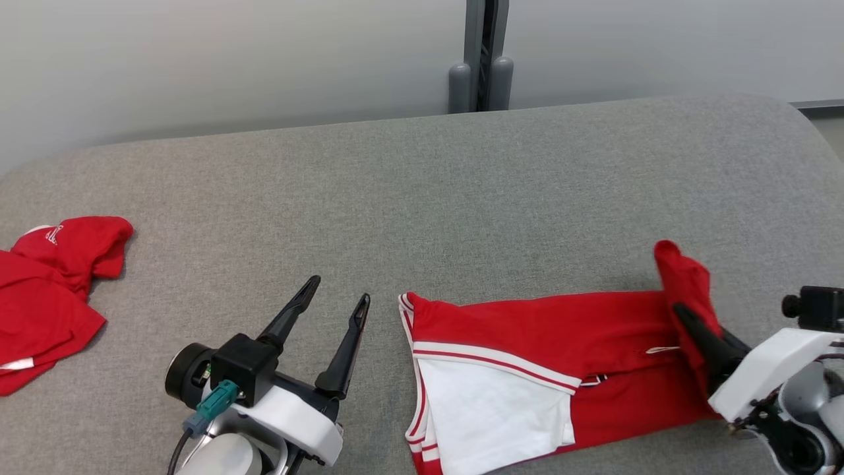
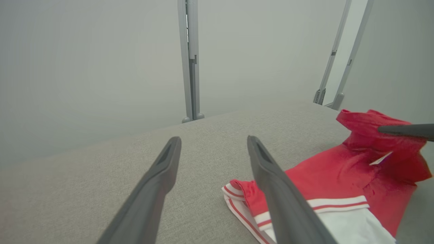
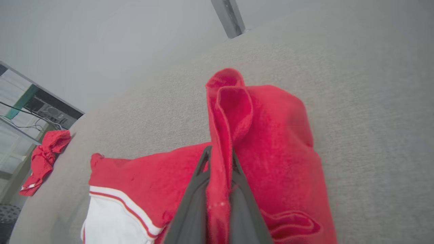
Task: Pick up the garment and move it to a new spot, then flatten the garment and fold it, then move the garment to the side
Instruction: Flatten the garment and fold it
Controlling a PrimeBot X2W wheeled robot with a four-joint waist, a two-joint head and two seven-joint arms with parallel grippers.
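The garment (image 1: 541, 330), red with a white panel and red-white trim, lies stretched out on the grey table (image 1: 422, 198) at the front right. My right gripper (image 1: 686, 316) is shut on its right end, which stands lifted and bunched above the rest of the cloth. In the right wrist view, a red fold (image 3: 230, 112) rises from between the shut fingers of that gripper (image 3: 220, 152). My left gripper (image 1: 339, 290) hangs open with nothing in it, just left of the garment's striped left edge (image 2: 237, 193). In the left wrist view, one right finger (image 2: 407, 130) crosses the raised cloth.
A second red garment (image 1: 46, 290) lies crumpled at the table's left edge, also in the right wrist view (image 3: 44, 159). A grey post (image 1: 484, 59) stands behind the table's far edge against a pale wall. Bare grey table stretches behind and between the garments.
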